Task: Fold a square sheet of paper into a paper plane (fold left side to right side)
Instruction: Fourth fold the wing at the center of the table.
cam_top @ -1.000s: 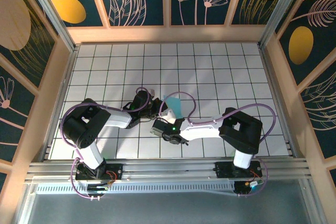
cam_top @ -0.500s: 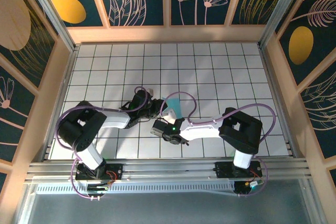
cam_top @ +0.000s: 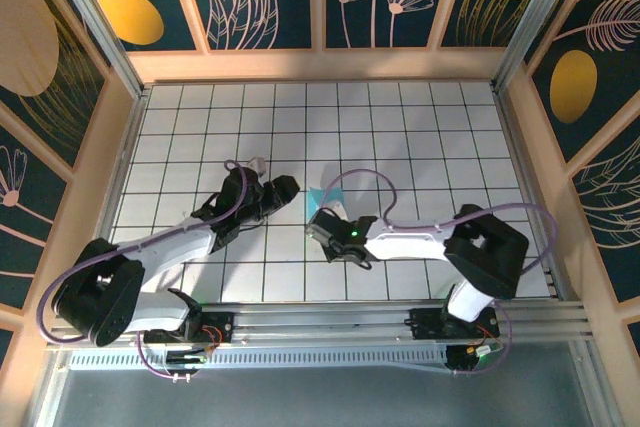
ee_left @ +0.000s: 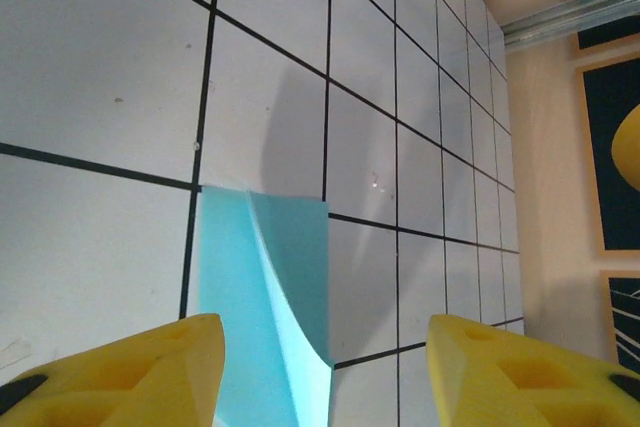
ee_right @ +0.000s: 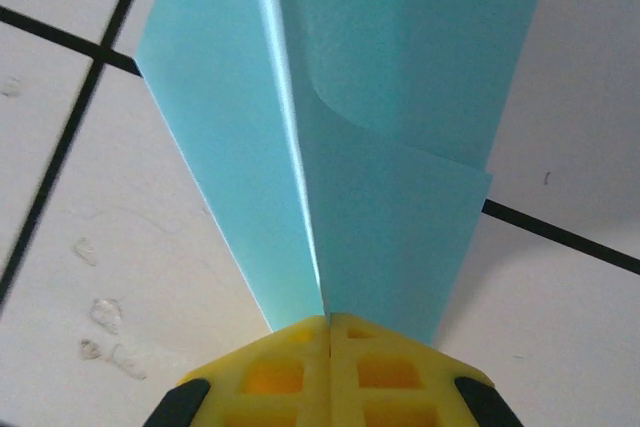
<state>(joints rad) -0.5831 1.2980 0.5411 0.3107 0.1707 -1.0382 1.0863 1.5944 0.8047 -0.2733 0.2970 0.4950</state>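
Above the table [cam_top: 420, 147], right claw [ee_right: 330, 325] pinches folded sheet [ee_right: 400, 97]; left claw [ee_left: 325, 352] gapes.

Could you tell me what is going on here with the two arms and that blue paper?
The arms are partway through folding a paper plane. The right gripper is shut on the narrow end of the light-blue sheet of paper, which is already creased lengthwise, with one flap curling up. The left gripper is open and points at the paper's other end; the top view shows a gap between them. The paper sits over the middle of the gridded table.
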